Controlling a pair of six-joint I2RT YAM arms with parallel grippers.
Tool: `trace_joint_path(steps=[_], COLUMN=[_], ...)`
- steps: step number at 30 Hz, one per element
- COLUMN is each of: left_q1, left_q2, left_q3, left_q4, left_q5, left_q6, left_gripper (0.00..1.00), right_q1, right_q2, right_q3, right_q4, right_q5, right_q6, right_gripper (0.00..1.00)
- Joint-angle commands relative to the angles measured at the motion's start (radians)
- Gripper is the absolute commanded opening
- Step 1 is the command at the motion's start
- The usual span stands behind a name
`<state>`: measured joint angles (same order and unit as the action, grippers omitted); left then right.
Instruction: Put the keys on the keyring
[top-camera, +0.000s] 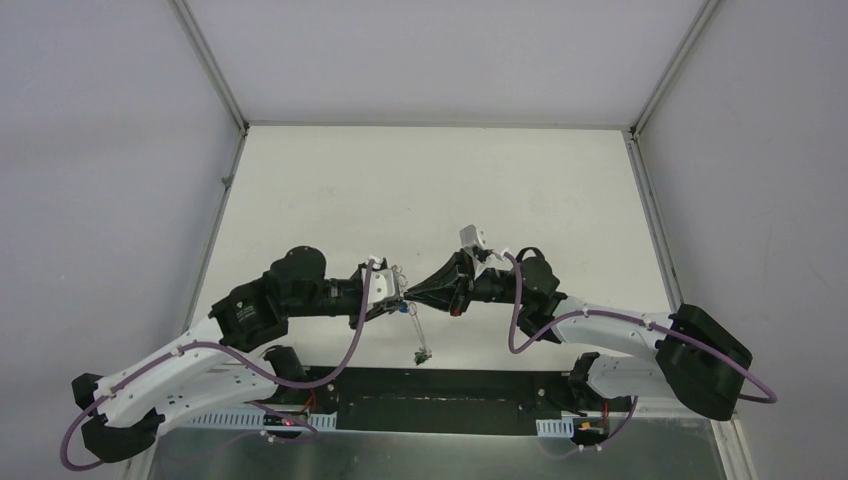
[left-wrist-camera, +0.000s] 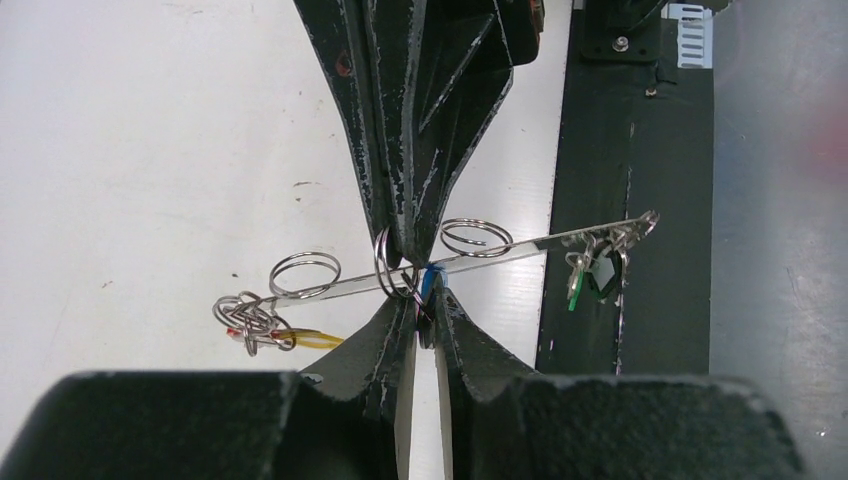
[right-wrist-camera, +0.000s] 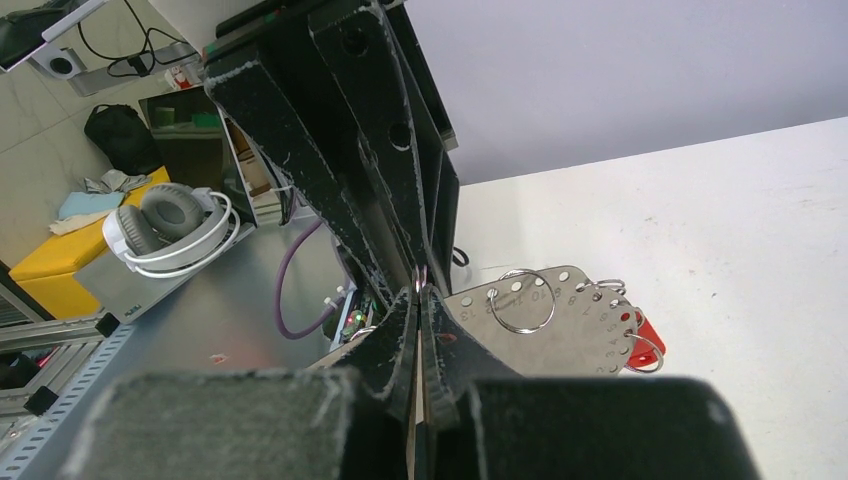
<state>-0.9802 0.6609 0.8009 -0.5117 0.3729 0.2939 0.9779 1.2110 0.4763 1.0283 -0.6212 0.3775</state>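
keyring (left-wrist-camera: 540, 243) clamped at its rim by right gripper (left-wrist-camera: 405, 248) | green- and black-tagged keys (left-wrist-camera: 590, 275) and red-tagged key (left-wrist-camera: 250, 325) hang on it | blue-tagged key (left-wrist-camera: 428, 280) at left gripper (left-wrist-camera: 420, 305), jaws narrow, grip unclear | threading judged unfinished

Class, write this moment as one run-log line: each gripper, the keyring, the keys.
right gripper: shut on keyring, held aloft | left gripper: tips at blue tag on keyring | keys: several hanging from rim

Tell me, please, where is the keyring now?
In the left wrist view, the keyring is held edge-on above the table at frame centre, between the right end effector above and the left end effector below.
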Motion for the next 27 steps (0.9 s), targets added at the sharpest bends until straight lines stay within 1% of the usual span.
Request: trace_joint_path(steps=[1, 4, 8, 11, 12, 17, 19, 20, 21, 22, 27], left_q1=[0.002, -0.004, -0.015, -0.016, -0.016, -0.016, -0.016, -0.016, -0.016, -0.017, -0.016], left_q2=[0.039, 0.056, 0.043, 0.001, -0.017, -0.093, -0.113, -0.121, -0.124, -0.127, -0.107], left_q3=[0.001, 0.012, 0.003, -0.021, -0.028, -0.046, -0.046, -0.045, -0.045, -0.042, -0.02], left_q4=[-0.001, 0.007, 0.068, 0.113, 0.123, 0.129, 0.128, 0.126, 0.123, 0.118, 0.096], left_q5=[0.035, 0.018, 0.012, -0.004, -0.015, -0.053, -0.078, -0.101, -0.126, -0.138, -0.165], left_q6=[-0.021, -0.043, -0.094, -0.128, -0.141, -0.176, -0.203, -0.227, -0.248, -0.259, -0.292], left_gripper=[0.13, 0.15, 0.19, 0.23, 0.25, 0.32, 0.38, 0.49, 0.55, 0.56, 0.59], right_q1=[0.002, 0.002, 0.002, 0.002, 0.002, 0.002, 0.002, 0.003, 0.003, 0.002, 0.002], right_q2=[-0.033, -0.035, -0.034, -0.033, -0.034, -0.046, -0.051, -0.053, -0.057, -0.059, -0.085], right_q3=[0.002, -0.001, -0.002, -0.004, -0.005, -0.013, -0.017, -0.018, -0.02, -0.022, -0.029], right_q4=[0.072, 0.072, 0.073, 0.077, 0.077, 0.076, 0.076, 0.074, 0.072, 0.069, 0.045], right_q5=[0.015, 0.018, 0.02, 0.021, 0.02, 0.026, 0.029, 0.03, 0.031, 0.032, 0.034], right_q6=[0.013, 0.011, 0.013, 0.014, 0.015, 0.014, 0.012, 0.012, 0.011, 0.009, 0.001], right_gripper=[0.0, 0.0, 0.0, 0.0, 0.0, 0.0, 0.0, 0.0, 0.0, 0.0, 0.0])
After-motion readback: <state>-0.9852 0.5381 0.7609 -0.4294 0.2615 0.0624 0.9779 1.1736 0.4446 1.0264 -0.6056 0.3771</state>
